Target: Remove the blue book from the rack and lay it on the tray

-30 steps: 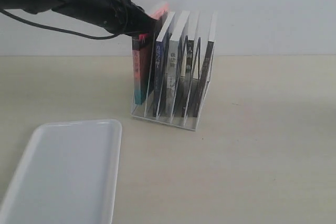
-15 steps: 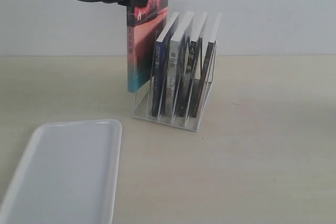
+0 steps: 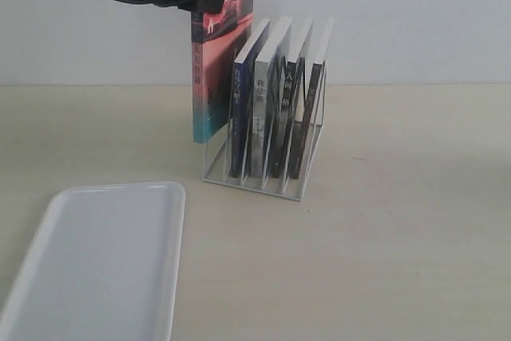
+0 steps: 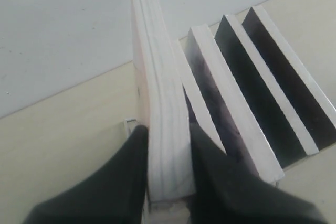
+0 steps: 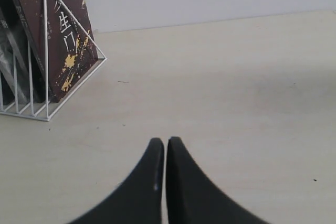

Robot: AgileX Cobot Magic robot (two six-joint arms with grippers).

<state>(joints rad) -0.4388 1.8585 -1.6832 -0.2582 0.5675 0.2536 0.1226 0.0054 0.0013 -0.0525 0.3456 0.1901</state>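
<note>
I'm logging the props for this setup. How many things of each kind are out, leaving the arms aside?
Books: 5 (four racked, one pink-and-teal book held up)
Rack: 1
Tray: 1
Total: 7

The right gripper hangs low over the bench, fingers pressed together. Ahead, off to one side, the rack holds a brown book in its end slot.

White "罗生门" on the dark brown book in the rack; other spine lettering too blurred.
</note>
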